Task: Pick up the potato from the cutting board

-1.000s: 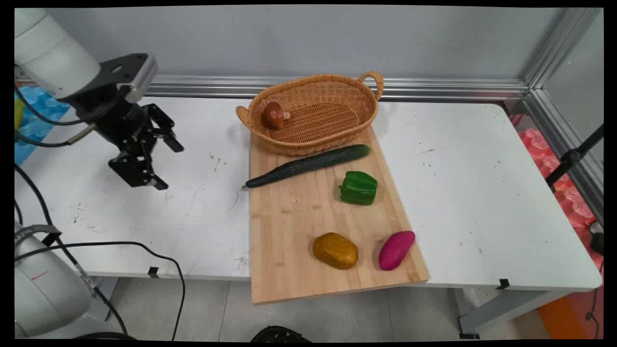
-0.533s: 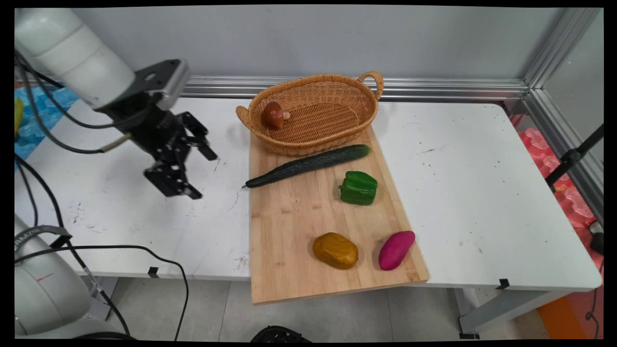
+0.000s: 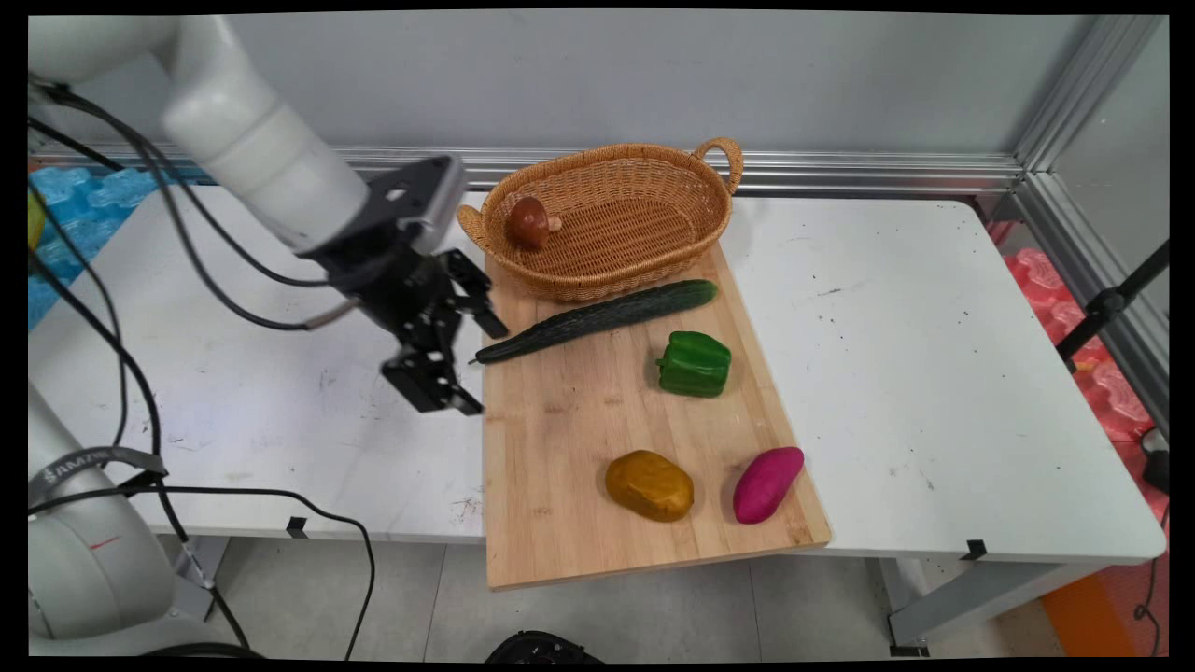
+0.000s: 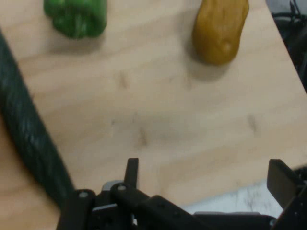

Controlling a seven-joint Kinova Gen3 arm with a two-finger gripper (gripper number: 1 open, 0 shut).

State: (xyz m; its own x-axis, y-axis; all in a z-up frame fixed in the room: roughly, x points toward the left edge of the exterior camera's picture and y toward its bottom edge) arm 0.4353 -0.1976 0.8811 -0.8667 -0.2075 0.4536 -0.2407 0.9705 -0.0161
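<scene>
Clearance matters: your empty gripper (image 3: 481, 369), jaws wide apart, hangs by the cucumber (image 3: 597, 320) tip at the board (image 3: 569, 448) edge, so keep it high.

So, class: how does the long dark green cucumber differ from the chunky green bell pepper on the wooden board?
The long dark green cucumber is slim, darker and lies slantwise, its tip past the board's left edge. The chunky green bell pepper is short, blocky, brighter and sits wholly on the wooden board. Both are green.

We counted: one basket (image 3: 644, 257), one mushroom (image 3: 529, 222), one cucumber (image 3: 597, 319), one green pepper (image 3: 695, 364), one potato (image 3: 650, 484), one purple sweet potato (image 3: 767, 483), one cutting board (image 3: 579, 439).
</scene>
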